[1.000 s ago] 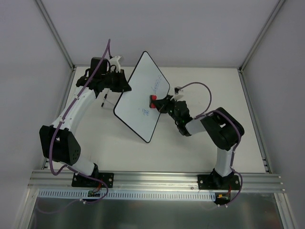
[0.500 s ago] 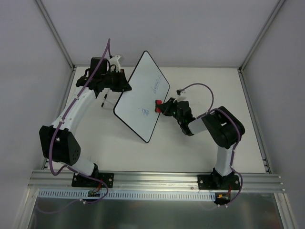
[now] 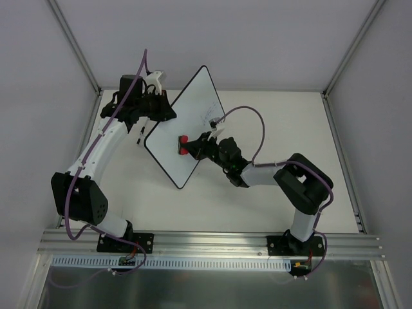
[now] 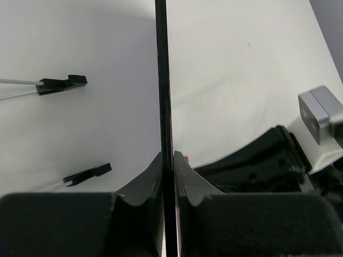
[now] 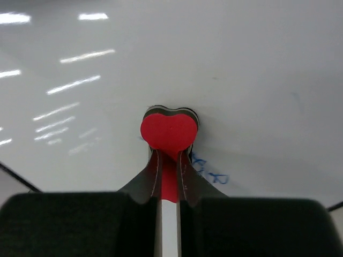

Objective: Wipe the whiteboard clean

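Note:
The whiteboard (image 3: 187, 119) stands tilted on edge above the table. My left gripper (image 3: 161, 111) is shut on its left rim; in the left wrist view the black rim (image 4: 161, 80) runs edge-on between the fingers (image 4: 185, 174) of that gripper (image 4: 168, 163). My right gripper (image 3: 195, 147) is shut on a small red eraser (image 3: 183, 143), which presses flat against the board's face. In the right wrist view the eraser (image 5: 169, 131) sits at the tips of that gripper (image 5: 169, 160) on the whiteboard (image 5: 177, 64). Blue handwriting (image 5: 211, 172) lies just right of it.
Faint marks (image 3: 210, 118) show near the board's upper right edge. A thin black-tipped white piece (image 3: 140, 134) lies on the table left of the board, with two such pieces (image 4: 59, 83) in the left wrist view. White walls enclose the table (image 3: 283, 129) on three sides.
My right gripper has slid the eraser leftward across the board's face. The board has swung slightly, its lower corner moving left, and my left gripper has stayed nearly in place.

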Motion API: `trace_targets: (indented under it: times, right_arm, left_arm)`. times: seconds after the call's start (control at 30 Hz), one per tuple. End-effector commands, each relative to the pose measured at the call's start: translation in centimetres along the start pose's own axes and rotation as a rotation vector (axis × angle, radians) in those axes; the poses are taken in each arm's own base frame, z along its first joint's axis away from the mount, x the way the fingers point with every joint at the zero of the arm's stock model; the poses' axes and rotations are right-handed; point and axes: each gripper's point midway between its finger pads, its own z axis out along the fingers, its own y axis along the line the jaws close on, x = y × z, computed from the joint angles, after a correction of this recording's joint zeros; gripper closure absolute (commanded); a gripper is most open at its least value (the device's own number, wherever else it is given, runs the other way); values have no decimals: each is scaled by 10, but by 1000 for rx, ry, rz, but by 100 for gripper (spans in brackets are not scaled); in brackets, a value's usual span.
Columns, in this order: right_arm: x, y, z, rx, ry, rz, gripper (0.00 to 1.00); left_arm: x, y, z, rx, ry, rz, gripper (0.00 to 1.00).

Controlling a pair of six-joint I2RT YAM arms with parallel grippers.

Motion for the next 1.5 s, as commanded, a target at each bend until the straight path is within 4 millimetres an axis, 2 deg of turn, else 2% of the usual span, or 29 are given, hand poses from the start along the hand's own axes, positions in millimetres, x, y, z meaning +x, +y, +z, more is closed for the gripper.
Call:
trace_targets:
  times: [0.0,0.2,0.3,0.4,0.43,0.5,0.53,0.6,0.73,0.8,0.9,1.03,1.2,1.23,1.3,1.47]
  right_arm:
    - [7,75,-2,-228,59,-35,100]
    - [13,68,-3,-203,67,-61,100]
    - [26,50,-4,-150,83,-56,100]
    - [48,13,-10,-39,112,-18,100]
    - [48,3,-10,-18,100,5,100]
    - [66,-25,-18,51,123,43,100]
    - [62,-35,-20,65,102,59,100]
    - [76,-57,-29,121,120,80,100]
    - [79,-82,-36,175,128,80,100]
    - [82,-87,-37,184,134,79,100]
    - [75,-82,-31,154,129,58,100]
    - [56,-62,-17,99,92,56,99]
    - [17,-22,3,0,14,33,100]
    - [12,-14,5,-13,9,25,100]
    - [-8,3,10,-53,-33,15,100]
    - [-44,33,15,-119,-98,-6,100]
  left_arm:
    - [35,-43,3,183,134,-15,100]
    - [39,-41,4,177,142,-19,100]
    - [40,-41,4,177,144,-21,100]
    - [38,-41,4,179,141,-18,100]
    - [38,-42,4,179,140,-19,100]
    - [38,-42,4,183,142,-20,100]
    - [39,-42,4,183,143,-21,100]
    - [38,-43,3,187,141,-15,100]
    - [41,-42,3,184,145,-8,100]
    - [41,-42,3,186,146,-8,100]
    - [41,-43,3,190,147,-8,100]
    - [42,-43,2,194,148,-8,100]
    - [44,-45,2,202,155,-11,100]
    - [46,-44,2,202,157,-13,100]
    - [47,-45,2,206,160,-17,100]
    - [48,-46,2,213,166,-20,100]
